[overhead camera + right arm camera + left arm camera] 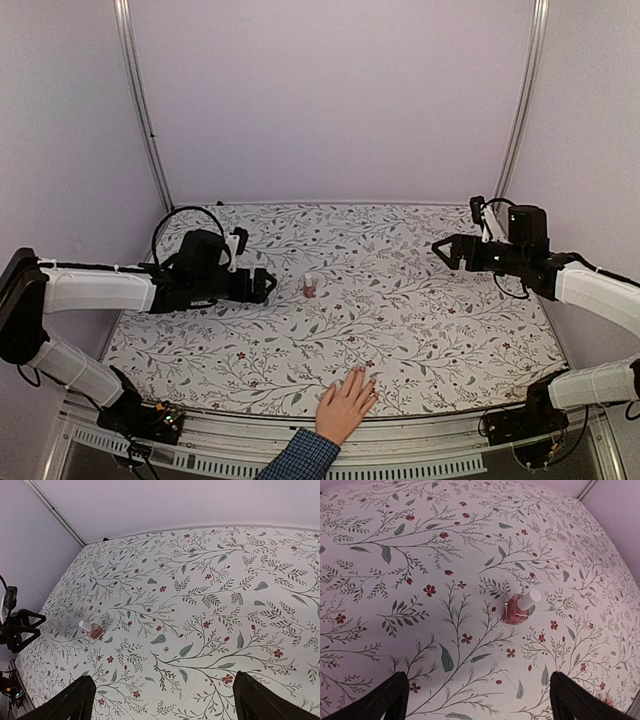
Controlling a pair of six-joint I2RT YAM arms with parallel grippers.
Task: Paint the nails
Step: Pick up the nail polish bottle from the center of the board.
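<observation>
A light-skinned hand point(343, 407) with a blue checked cuff lies flat at the table's near edge, fingers pointing inward. Its nails point(361, 375) are too small to make out. A small pink polish bottle point(311, 286) with a white cap stands upright mid-table, also seen in the left wrist view as the bottle point(516, 610) and in the right wrist view as the bottle point(93, 630). My left gripper point(268, 285) hovers just left of the bottle, open and empty point(477, 682). At the far right, well apart from bottle and hand, my right gripper point(438, 250) is open and empty point(163, 682).
A floral-patterned cloth point(420, 320) covers the whole table. Pale walls with metal corner rails point(140, 100) enclose the back and sides. The left gripper point(20, 627) shows at the left edge of the right wrist view.
</observation>
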